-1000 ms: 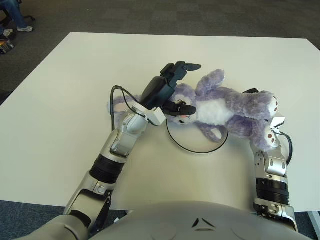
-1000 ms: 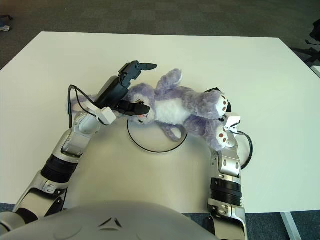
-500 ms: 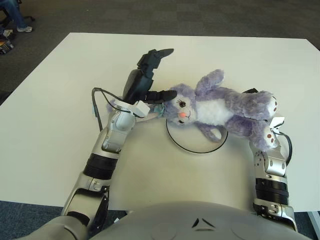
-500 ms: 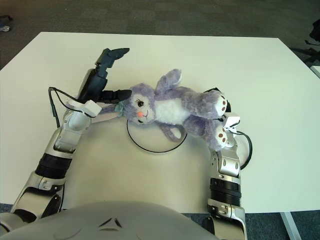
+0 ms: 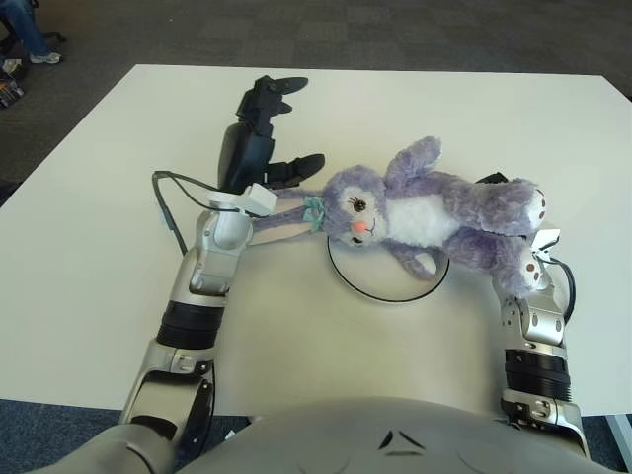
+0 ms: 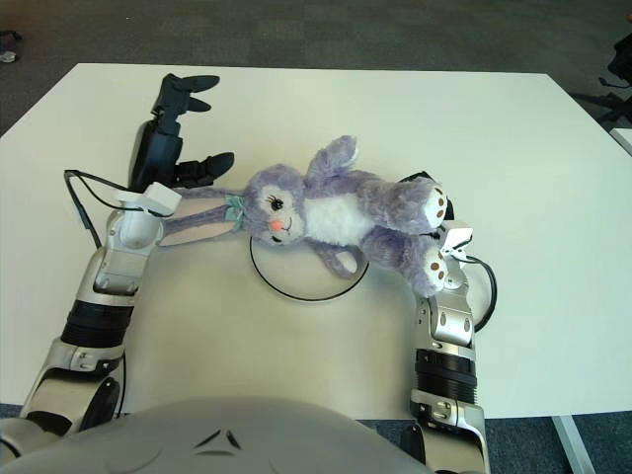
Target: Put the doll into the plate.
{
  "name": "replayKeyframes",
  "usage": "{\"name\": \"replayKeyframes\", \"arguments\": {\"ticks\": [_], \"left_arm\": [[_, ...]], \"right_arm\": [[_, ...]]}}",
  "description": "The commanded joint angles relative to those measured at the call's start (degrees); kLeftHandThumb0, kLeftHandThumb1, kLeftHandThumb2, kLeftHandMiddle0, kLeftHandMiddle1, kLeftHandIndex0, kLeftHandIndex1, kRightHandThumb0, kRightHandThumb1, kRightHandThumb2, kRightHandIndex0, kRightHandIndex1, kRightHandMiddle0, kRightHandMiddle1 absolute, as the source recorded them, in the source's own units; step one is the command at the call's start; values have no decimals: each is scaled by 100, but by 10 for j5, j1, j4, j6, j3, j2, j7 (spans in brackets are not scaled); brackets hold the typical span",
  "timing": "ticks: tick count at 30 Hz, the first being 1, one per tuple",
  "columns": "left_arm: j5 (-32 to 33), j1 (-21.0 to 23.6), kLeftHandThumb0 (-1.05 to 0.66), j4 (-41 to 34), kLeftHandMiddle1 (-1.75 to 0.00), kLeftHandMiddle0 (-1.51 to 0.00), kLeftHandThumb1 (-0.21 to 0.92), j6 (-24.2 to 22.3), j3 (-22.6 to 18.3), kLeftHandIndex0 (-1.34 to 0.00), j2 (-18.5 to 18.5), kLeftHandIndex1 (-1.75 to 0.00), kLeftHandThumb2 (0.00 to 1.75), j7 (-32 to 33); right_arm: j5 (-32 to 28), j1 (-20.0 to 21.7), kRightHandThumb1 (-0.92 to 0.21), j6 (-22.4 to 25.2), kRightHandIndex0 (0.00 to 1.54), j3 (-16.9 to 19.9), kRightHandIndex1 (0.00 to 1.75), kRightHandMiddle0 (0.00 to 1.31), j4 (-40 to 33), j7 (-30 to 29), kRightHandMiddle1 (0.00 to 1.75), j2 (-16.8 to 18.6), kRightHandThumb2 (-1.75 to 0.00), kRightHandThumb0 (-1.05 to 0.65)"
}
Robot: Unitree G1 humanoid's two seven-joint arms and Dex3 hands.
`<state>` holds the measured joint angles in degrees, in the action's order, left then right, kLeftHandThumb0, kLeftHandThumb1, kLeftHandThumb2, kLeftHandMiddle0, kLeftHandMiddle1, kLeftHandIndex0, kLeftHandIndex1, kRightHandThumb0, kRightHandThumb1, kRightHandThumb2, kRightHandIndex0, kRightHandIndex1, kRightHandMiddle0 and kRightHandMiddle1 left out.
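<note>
A purple plush bunny doll (image 5: 434, 212) lies on its back across a white plate whose black rim (image 5: 380, 296) shows under its head and belly. Its long ears (image 5: 281, 222) stretch left to my left wrist. My left hand (image 5: 286, 126) is raised to the left of the doll's head, fingers spread, touching nothing. My right hand (image 5: 494, 180) is mostly hidden under the doll's legs at the plate's right. One black fingertip curls over the far side of the thigh, and the feet (image 6: 433, 262) hang over my wrist.
The white table (image 5: 444, 109) stretches wide behind and to both sides. Black cables loop off my left wrist (image 5: 163, 197) and my right wrist (image 5: 571, 286). Dark carpet surrounds the table, and a person's feet (image 5: 35, 49) show at the far left.
My left hand has let go of the doll's head and swung left and back, closing partway. The head and ears now lie uncovered. Doll and right hand have stayed put.
</note>
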<state>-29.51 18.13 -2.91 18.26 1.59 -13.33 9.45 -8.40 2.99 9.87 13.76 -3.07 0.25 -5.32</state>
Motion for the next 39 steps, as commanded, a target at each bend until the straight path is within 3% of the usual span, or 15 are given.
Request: {"name": "replayKeyframes", "arguments": {"ticks": [1,7,15,22,24,26,29,30,32,34,39], "left_arm": [[4,24,-83,12,-174,-33,92,-2,-9,-3,-10,-125,62,8],[53,28,-80,3,-175,-74,92,-19,-19,-4,-10,-126,63,-19],[73,27,-71,-3,-175,-80,92,-53,-29,-4,-12,-130,59,-23],[87,24,-64,42,-175,-83,92,-27,-31,-6,-13,-133,58,-17],[147,17,-62,82,-175,-82,91,8,-36,-6,-8,-134,59,-50],[205,12,-51,109,-164,-77,83,33,-41,-6,-3,-137,74,-84],[249,8,-46,127,-158,-75,79,42,-46,-7,0,-140,83,-111],[278,4,-45,134,-157,-74,78,37,-51,-7,2,-141,84,-130],[323,1,-39,148,-152,-75,86,29,-60,-14,5,-161,65,-163],[359,1,-37,159,-152,-76,89,19,-68,-17,4,-167,59,-189],[429,1,-37,153,-154,-85,77,-45,-87,-28,21,-173,74,-216]], "right_arm": [[-2,-16,-38,20,123,-3,175,56,25,0,175,3,-124,-46],[2,-15,-39,21,123,-5,175,56,25,-2,175,1,-123,-46],[2,-17,-40,25,123,-7,175,55,22,-4,175,2,-122,-46],[0,-17,-40,25,123,-7,175,55,21,-5,175,3,-122,-46],[1,-17,-40,25,123,-7,175,55,21,-5,175,3,-122,-46],[1,-17,-40,24,123,-8,175,55,21,-5,175,3,-122,-46],[2,-17,-40,25,123,-8,175,55,21,-6,175,2,-122,-46],[2,-16,-40,25,123,-8,175,55,22,-6,175,1,-122,-46],[2,-16,-40,25,123,-7,175,55,23,-6,175,0,-122,-46],[3,-15,-40,27,123,-7,175,55,23,-6,175,0,-121,-46],[4,-14,-40,28,122,-7,175,55,25,-6,175,-3,-121,-46]]}}
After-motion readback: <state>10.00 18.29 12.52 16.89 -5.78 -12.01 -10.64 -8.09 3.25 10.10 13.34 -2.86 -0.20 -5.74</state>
